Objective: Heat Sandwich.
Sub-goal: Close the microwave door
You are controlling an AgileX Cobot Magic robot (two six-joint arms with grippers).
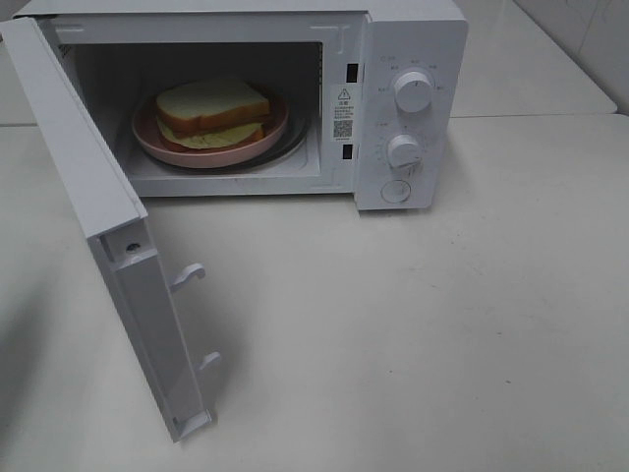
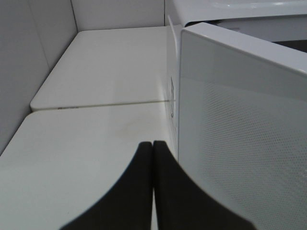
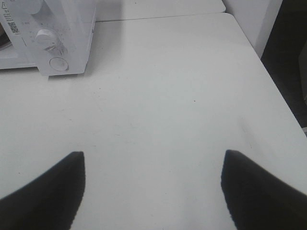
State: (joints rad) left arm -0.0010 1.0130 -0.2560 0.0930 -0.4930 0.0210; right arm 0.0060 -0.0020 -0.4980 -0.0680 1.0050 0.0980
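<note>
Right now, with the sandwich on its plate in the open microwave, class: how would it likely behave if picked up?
The sandwich looks like soft sliced bread, so it would probably squash under a pinch. Its layers look loosely stacked, filling showing at the edge, so they may slide apart. It seems light.

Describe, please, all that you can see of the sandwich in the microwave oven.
The sandwich is made of two slices of white bread with a brown crust. A pale yellow-green filling shows along its front edge. It looks soft and whole. It lies flat on a round pink plate inside the white microwave oven, whose door stands wide open. Only the plate touches it.
</note>
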